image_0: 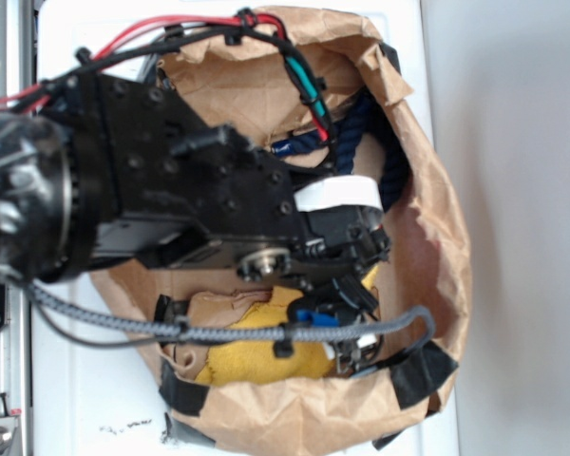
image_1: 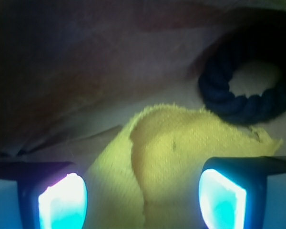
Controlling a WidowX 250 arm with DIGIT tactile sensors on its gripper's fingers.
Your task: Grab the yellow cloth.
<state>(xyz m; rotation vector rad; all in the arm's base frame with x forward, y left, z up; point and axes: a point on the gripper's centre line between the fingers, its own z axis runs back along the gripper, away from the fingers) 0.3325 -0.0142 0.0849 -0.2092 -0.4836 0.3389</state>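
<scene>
Lying between spread fingers (image_1: 62,202), yellow cloth (image_1: 181,157); long axis roughly lower-left to upper-right

no readable text, labels or numbers anywhere.

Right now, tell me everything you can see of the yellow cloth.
The yellow cloth is a bright yellow woven fabric, soft, with frayed edges. It lies crumpled with a raised fold across its middle, inside the brown paper bag. In the wrist view it fills the space between the fingers of the open gripper; whether they touch it cannot be told. The dark navy rope loop lies just beyond its far edge. In the exterior view the arm hides much of the cloth.
</scene>
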